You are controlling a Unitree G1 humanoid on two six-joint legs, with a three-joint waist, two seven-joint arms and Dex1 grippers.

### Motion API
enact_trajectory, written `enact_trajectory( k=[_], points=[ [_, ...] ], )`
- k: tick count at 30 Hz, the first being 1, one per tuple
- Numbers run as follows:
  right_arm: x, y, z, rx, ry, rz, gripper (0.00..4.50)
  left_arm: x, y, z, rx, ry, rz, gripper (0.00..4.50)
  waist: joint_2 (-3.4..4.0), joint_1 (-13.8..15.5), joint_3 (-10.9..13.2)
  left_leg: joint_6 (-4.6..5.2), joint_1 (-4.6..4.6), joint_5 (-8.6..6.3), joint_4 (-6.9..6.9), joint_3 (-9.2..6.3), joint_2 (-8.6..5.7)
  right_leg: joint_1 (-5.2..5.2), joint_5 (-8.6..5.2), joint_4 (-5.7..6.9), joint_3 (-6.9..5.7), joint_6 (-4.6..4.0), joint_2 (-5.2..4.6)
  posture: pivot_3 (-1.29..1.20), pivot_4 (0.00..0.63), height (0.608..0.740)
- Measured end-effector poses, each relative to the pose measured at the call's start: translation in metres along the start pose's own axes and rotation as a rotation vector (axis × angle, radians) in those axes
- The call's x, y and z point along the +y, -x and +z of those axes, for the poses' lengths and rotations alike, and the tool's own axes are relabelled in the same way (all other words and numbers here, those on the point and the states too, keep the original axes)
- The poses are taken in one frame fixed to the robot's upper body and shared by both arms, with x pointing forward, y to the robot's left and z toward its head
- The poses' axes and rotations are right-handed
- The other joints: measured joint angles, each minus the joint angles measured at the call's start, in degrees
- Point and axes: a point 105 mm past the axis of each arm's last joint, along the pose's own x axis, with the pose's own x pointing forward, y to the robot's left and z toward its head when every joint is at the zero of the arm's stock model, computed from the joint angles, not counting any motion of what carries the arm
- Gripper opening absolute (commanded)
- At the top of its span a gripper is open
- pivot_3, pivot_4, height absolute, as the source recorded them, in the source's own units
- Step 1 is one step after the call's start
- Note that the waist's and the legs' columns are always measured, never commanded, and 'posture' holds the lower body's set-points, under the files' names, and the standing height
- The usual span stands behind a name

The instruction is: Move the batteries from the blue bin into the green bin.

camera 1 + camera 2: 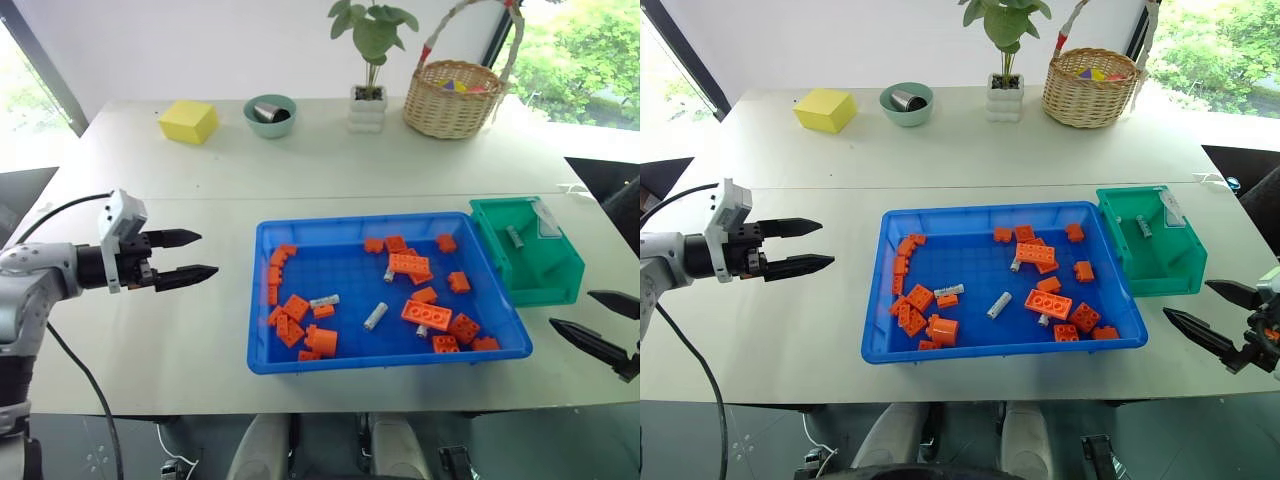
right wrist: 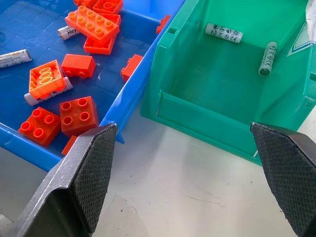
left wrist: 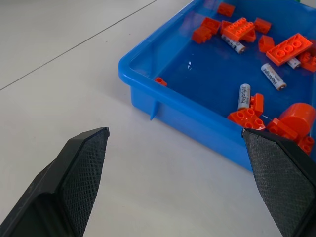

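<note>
Lying scattered among orange bricks (image 1: pixel 426 314) in the blue bin (image 1: pixel 262 300), the batteries (image 1: pixel 375 316) could be confused or pinched together with a brick, since the left gripper (image 1: pixel 178 256) and right gripper (image 1: pixel 600 321) are held wide apart and empty, the right one beside the green bin (image 1: pixel 560 270).

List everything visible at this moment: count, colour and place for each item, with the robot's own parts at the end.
blue bin: one, bright blue, on the white table, between the grippers.
batteries in blue bin: four visible, silver-grey, among the bricks.
bricks: many, orange, scattered in the blue bin.
green bin: one, green, against the blue bin's right end.
batteries in green bin: two, silver-grey.
block: one, yellow, far left.
bowl: one, teal, beside the block, holding a metal object.
plant: one, green, white pot, far centre.
basket: one, wicker, far right.
left gripper: black fingers open, left of the blue bin.
right gripper: black fingers open, near the green bin.
</note>
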Motion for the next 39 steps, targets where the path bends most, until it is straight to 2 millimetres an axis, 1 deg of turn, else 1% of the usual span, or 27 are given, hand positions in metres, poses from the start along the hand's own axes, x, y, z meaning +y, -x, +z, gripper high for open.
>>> enact_trajectory(
  k=[12,15,23,24,26,28,29,30,32,33,34,35,36,37,39],
  points=[
    [0.001,0.001,-0.005,0.006,-0.018,-0.011,4.43,-0.001,0.0,0.001,-0.001,0.005,-0.011,4.5,0.0,0.0,0.0,0.0,0.0,0.0,0.17,0.02,0.0,0.02,0.0,0.14,0.01,0.0,-0.01,0.0,0.15,0.702],
    [0.0,0.0,-0.003,-0.001,-0.013,-0.013,4.43,0.0,-0.002,0.005,-0.011,-0.007,-0.009,4.5,0.0,0.0,0.0,0.0,0.0,0.0,0.26,0.03,-0.01,0.02,0.0,0.23,0.02,0.01,-0.01,0.0,0.15,0.702],
    [-0.009,-0.002,0.02,-0.017,0.062,-0.002,4.43,-0.006,-0.006,0.009,-0.031,-0.011,-0.036,4.5,-0.02,-0.1,0.0,0.01,0.08,0.0,0.26,0.1,-0.01,0.0,-0.01,0.37,0.08,0.0,-0.02,0.0,0.15,0.702],
    [-0.01,-0.003,0.026,-0.028,0.071,0.003,4.43,-0.007,-0.006,0.009,-0.031,-0.01,-0.037,4.5,-0.02,-0.1,0.0,0.01,0.09,0.0,0.27,0.12,-0.01,0.0,-0.01,0.37,0.08,0.0,-0.02,0.0,0.15,0.702],
    [-0.01,-0.008,0.047,-0.076,0.107,0.037,4.43,-0.01,-0.007,0.011,-0.033,-0.008,-0.057,4.5,-0.02,-0.2,0.0,0.01,0.14,0.0,0.28,0.22,-0.01,0.01,0.0,0.41,0.13,0.0,-0.03,0.0,0.15,0.702],
    [-0.005,-0.017,0.07,-0.117,0.157,0.097,4.43,-0.016,-0.008,0.014,-0.036,-0.009,-0.09,4.5,-0.05,-0.3,0.0,0.01,0.19,0.0,0.28,0.25,0.02,0.01,-0.01,0.44,0.14,0.0,-0.03,0.0,0.15,0.702],
    [-0.001,-0.027,0.084,-0.145,0.191,0.145,4.43,-0.018,-0.008,0.016,-0.036,-0.001,-0.111,4.5,-0.07,-0.5,0.0,0.01,0.23,0.0,0.29,0.28,0.05,0.01,-0.01,0.46,0.15,-0.01,-0.01,0.0,0.15,0.702],
    [0.006,-0.037,0.097,-0.163,0.225,0.193,4.43,-0.021,-0.01,0.019,-0.034,-0.006,-0.132,4.5,-0.06,-0.5,0.1,0.01,0.23,0.0,0.3,0.29,0.05,0.0,-0.01,0.47,0.15,-0.01,-0.02,0.0,0.15,0.702],
    [0.027,-0.061,0.121,-0.2,0.303,0.323,4.43,-0.029,-0.012,0.026,-0.031,-0.031,-0.185,4.5,-0.07,-0.6,0.1,0.01,0.24,0.0,0.29,0.28,0.08,-0.01,-0.01,0.49,0.14,-0.02,0.0,0.0,0.15,0.702],
    [0.037,-0.07,0.127,-0.203,0.335,0.377,4.43,-0.032,-0.014,0.029,-0.03,-0.042,-0.202,4.5,-0.07,-0.6,0.1,0.01,0.22,0.0,0.27,0.28,0.07,-0.04,-0.01,0.49,0.14,-0.02,0.0,0.0,0.15,0.702],
    [0.046,-0.08,0.128,-0.193,0.356,0.427,4.43,-0.034,-0.014,0.031,-0.03,-0.044,-0.215,4.5,-0.09,-0.6,0.1,0.01,0.21,0.0,0.26,0.28,0.07,-0.05,-0.01,0.49,0.14,-0.01,0.0,0.0,0.15,0.702],
    [0.06,-0.096,0.133,-0.197,0.382,0.502,4.43,-0.036,-0.014,0.033,-0.028,-0.046,-0.23,4.5,-0.13,-0.6,0.1,0.01,0.19,0.0,0.26,0.28,0.07,-0.08,-0.01,0.49,0.14,-0.01,0.0,0.0,0.15,0.702],
    [0.07,-0.105,0.135,-0.203,0.4,0.552,4.43,-0.039,-0.015,0.035,-0.029,-0.054,-0.242,4.5,-0.19,-0.6,0.1,0.01,0.14,0.0,0.27,0.28,0.05,-0.12,0.01,0.49,0.15,0.01,0.0,0.0,0.15,0.702],
    [0.087,-0.12,0.136,-0.2,0.426,0.633,4.43,-0.044,-0.015,0.037,-0.03,-0.06,-0.267,4.5,-0.21,-0.6,0.2,0.01,0.09,0.0,0.27,0.28,0.04,-0.15,0.02,0.49,0.15,0.03,-0.01,0.0,0.15,0.702],
    [0.106,-0.139,0.136,-0.183,0.466,0.723,4.43,-0.05,-0.015,0.041,-0.026,-0.08,-0.292,4.5,-0.26,-0.7,0.2,0.01,0.01,0.01,0.3,0.27,0.01,-0.21,0.1,0.5,0.14,0.15,-0.01,0.0,0.15,0.702]
  ],
)
